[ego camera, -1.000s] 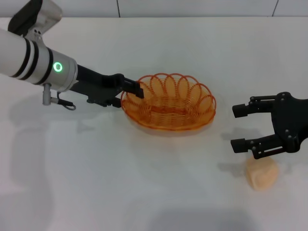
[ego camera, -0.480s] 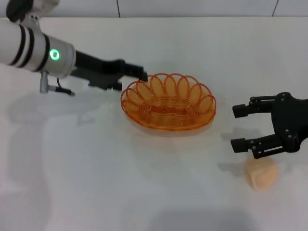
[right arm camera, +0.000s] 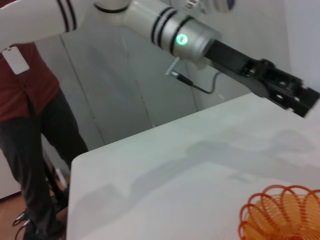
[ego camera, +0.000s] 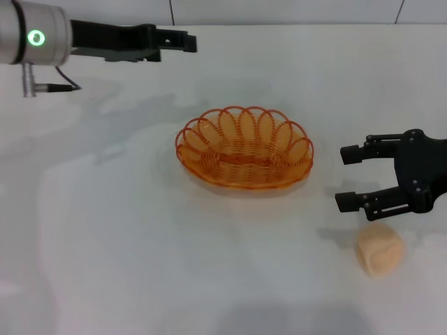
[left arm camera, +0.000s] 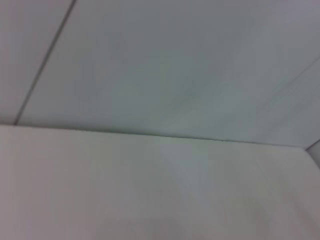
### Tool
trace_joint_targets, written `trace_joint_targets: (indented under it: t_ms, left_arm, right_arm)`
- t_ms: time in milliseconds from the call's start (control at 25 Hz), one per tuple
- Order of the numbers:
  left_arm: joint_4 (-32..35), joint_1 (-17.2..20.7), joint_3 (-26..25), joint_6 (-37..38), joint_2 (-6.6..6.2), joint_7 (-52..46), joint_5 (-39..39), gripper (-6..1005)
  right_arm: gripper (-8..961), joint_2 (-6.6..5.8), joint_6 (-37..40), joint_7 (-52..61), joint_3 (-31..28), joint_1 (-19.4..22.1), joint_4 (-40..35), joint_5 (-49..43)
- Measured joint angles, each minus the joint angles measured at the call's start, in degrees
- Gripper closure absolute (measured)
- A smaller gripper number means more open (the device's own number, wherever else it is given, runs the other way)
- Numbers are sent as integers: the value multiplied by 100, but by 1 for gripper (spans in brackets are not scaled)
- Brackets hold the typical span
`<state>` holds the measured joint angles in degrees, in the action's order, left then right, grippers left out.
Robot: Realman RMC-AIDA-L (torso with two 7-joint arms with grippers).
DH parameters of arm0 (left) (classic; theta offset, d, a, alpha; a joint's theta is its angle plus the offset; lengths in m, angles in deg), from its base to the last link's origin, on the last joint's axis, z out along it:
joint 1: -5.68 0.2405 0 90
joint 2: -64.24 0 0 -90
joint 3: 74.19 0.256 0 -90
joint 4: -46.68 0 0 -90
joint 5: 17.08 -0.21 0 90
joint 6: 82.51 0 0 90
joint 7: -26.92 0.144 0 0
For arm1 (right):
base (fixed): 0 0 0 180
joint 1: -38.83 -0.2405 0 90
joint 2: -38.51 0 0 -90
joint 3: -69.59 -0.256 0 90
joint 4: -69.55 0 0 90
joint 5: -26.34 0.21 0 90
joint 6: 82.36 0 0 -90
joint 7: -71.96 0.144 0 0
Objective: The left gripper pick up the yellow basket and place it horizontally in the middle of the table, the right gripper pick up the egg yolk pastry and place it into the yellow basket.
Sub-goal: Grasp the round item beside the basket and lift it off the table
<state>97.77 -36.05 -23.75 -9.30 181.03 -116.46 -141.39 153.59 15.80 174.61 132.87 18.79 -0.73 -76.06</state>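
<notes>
A white table (ego camera: pixel 140 244) fills the head view, its matte top carrying soft grey shadows toward 9 and 11 o'clock. Along the far edge at 12 o'clock runs a pale wall (ego camera: pixel 279 10) with thin dark seams. In the right wrist view, a person (right arm camera: pixel 30 115) stands at about 9 o'clock beyond the table's corner, wearing a dark red top and dark trousers, with a white tag (right arm camera: pixel 16 60) hanging at the chest. Behind them are grey wall panels (right arm camera: pixel 125 95).
</notes>
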Motion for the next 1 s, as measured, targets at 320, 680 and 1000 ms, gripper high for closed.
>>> trace_joint_targets:
  t_ms: [320,680,1000]
  left_arm:
    - [115,108,37,579,-239,1070,-143,113]
    - [688,335,10,1884,-560,2387,-186,115]
    - [924,339,128,3016,-490,2925,-563,116]
  right_arm:
    - [104,5,-331,211,54,-56,51,-149]
    - [105,7,-680,537,135,-94,-16,-469]
    - [112,9,-594,903,148,-133,-333,-1091]
